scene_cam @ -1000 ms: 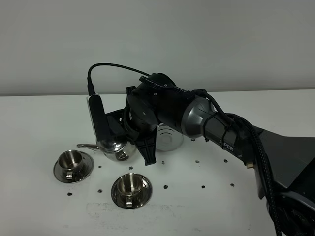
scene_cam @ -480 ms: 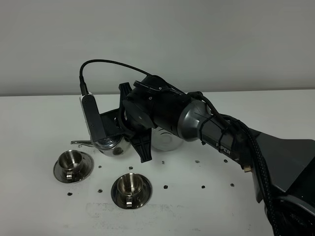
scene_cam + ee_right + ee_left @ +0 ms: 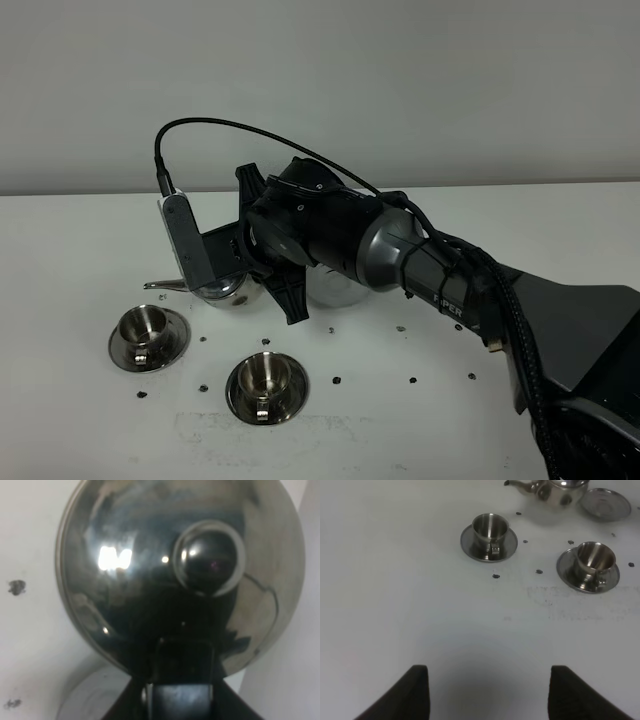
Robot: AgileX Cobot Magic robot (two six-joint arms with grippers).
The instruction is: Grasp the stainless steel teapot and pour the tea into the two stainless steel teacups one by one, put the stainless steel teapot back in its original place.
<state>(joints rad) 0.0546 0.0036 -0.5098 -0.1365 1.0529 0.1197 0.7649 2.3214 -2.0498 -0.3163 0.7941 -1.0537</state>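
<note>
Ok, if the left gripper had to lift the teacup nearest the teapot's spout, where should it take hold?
Probably the round wall of the teacup, from straight above. It stands upright on its saucer, whose wide rim would hinder a low side approach. Close the left gripper across it, clear of the small handle that points toward the high camera.

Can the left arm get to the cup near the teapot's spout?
Probably yes. Only bare table lies between the open left gripper and that teacup. The teapot hangs beyond it, out of the way.
</note>
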